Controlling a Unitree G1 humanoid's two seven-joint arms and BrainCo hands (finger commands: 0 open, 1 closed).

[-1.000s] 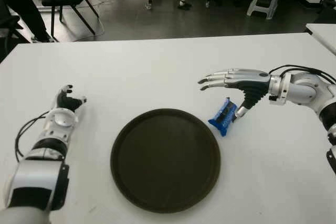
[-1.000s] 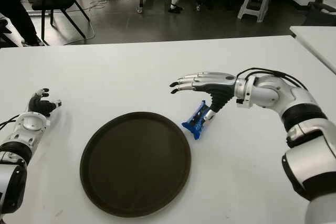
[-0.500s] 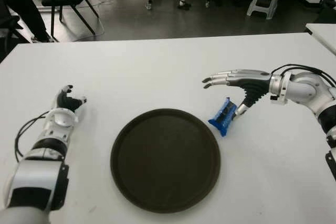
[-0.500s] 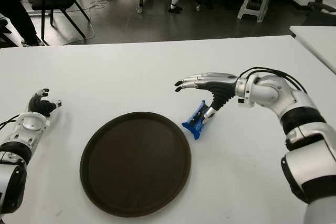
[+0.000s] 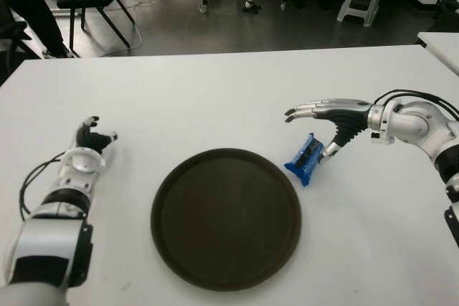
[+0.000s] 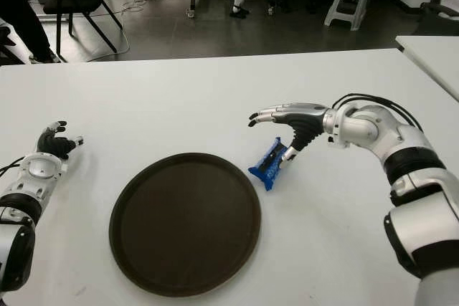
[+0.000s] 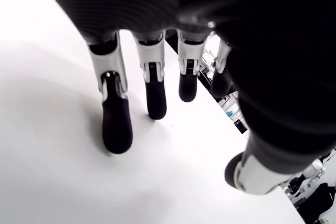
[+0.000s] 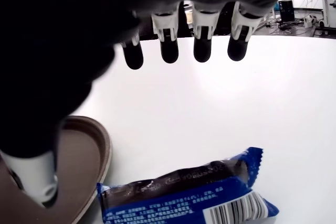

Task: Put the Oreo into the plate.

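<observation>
I have the right robot hand (image 5: 326, 116) in the middle right of the left eye view, over the Oreo (image 5: 304, 158), with the four fingers (image 8: 202, 35) stretched out and apart from the thumb, so it holds nothing. I keep it spread like this because the pack must first come between fingers and thumb; in the right wrist view the pack lies just below the palm, and the thumb tip seems to be at its side, but I cannot tell if they touch. The Oreo lies on the white surface (image 5: 215, 98), just beside the right rim of the plate (image 5: 226, 216), not in it. So the way to carry it is short, I think. The left robot hand (image 5: 90, 141) shows at the middle left, well apart from the plate, fingers loosely bent and empty.
</observation>
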